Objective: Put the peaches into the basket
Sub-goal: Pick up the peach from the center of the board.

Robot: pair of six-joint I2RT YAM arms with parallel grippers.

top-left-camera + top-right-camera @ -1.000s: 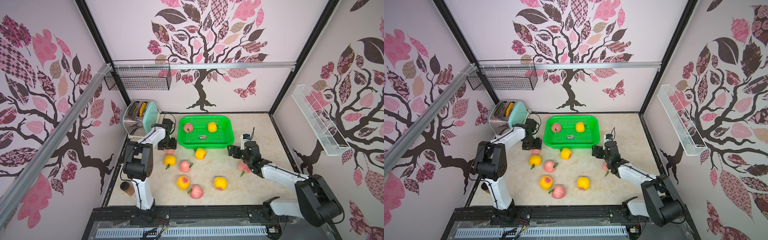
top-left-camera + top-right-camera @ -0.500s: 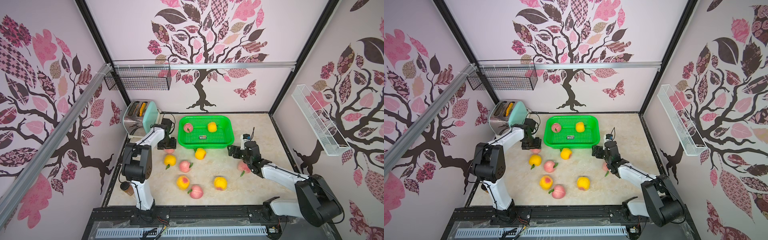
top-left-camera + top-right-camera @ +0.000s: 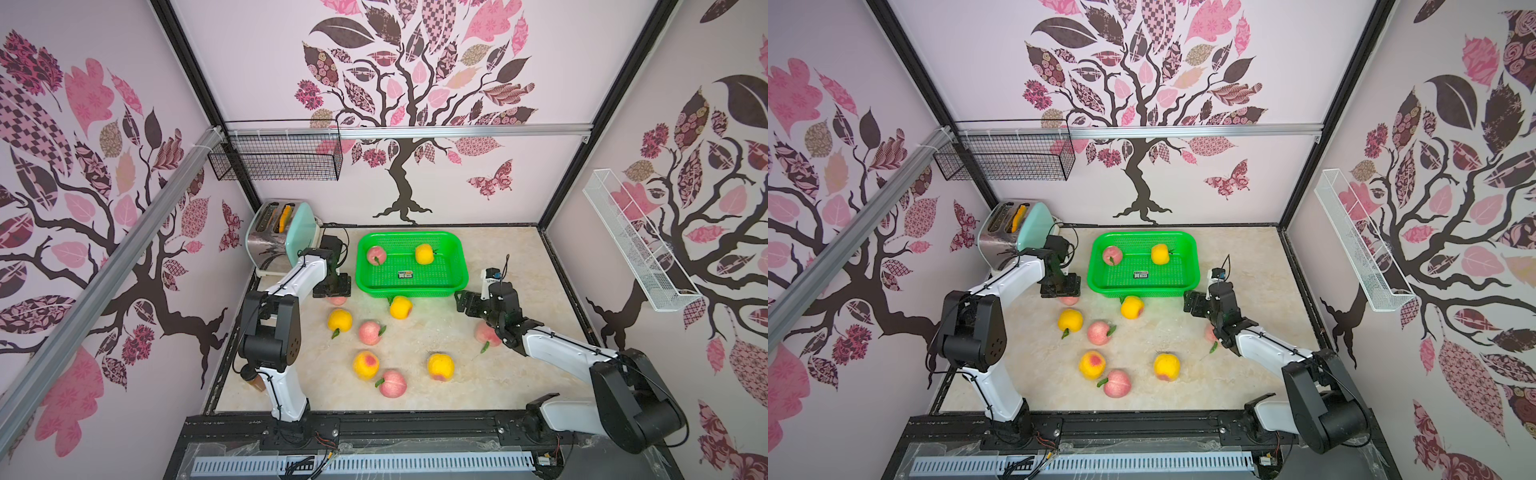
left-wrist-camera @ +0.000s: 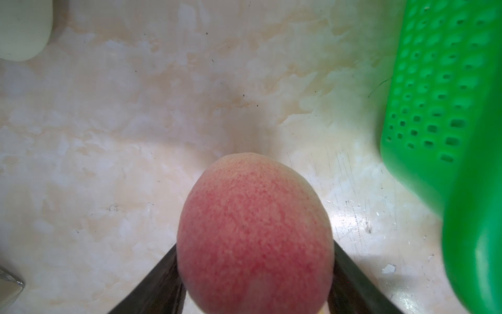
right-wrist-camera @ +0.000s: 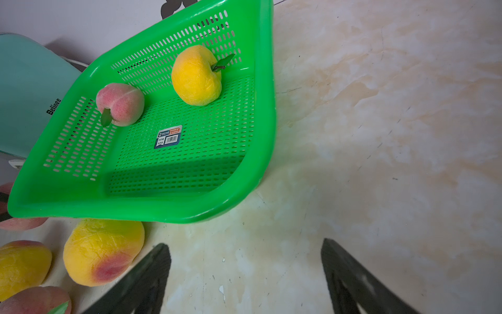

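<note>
Left arm [image 3: 270,328]: elbow raised high, white forearm reaching forward and away from its base, wrist turned downward. Left gripper [image 3: 333,291]: pointing straight down, both dark fingers [image 4: 160,274] pressed against opposite sides of a pink peach [image 4: 255,223]. Right arm [image 3: 561,345]: elbow bent and raised out to the right of its base, forearm reaching back in toward the middle of the workspace. Right gripper [image 5: 244,243]: angled downward, jaws wide apart, nothing between them
</note>
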